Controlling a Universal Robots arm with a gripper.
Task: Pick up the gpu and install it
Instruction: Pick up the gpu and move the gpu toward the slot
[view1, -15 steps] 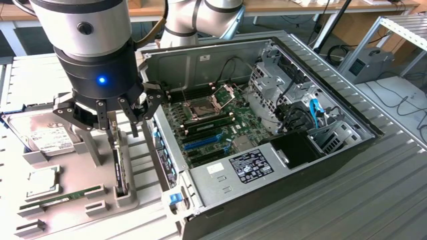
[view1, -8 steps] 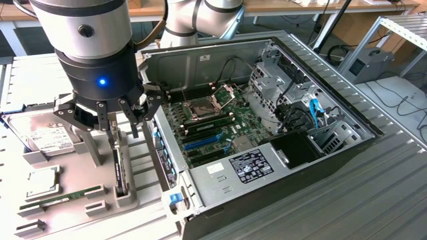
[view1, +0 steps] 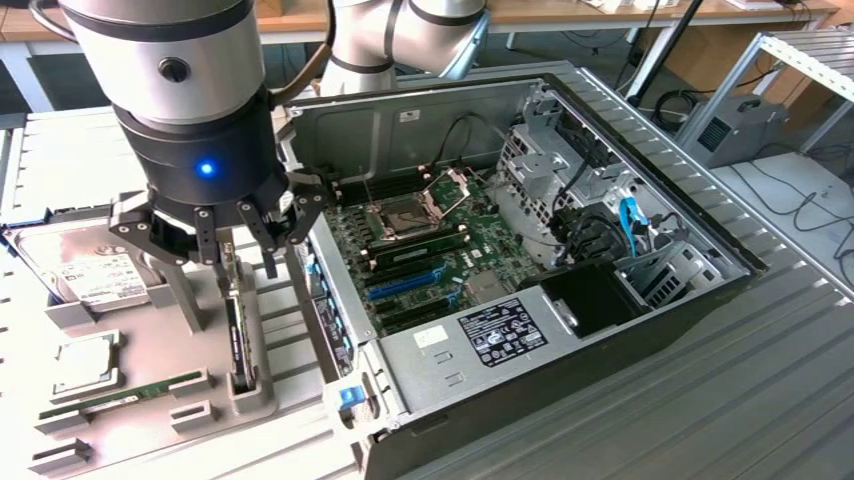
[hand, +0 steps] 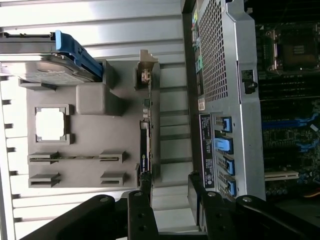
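I judge the thin green-and-black gpu card (view1: 239, 345) light, stiff and fragile, best pinched across its flat faces near the top edge. It stands on edge in the grey moulded holder (view1: 160, 340), at nine o'clock of the open black computer case (view1: 561, 385). My black gripper (view1: 220, 250) hangs straight down just above it, fingers spread, holding nothing.

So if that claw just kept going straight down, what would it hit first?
Most likely the gpu, standing on edge in the gray holder beneath the open gripper. In the wrist view it lines up with one finger, not the gap, though depth is unclear.
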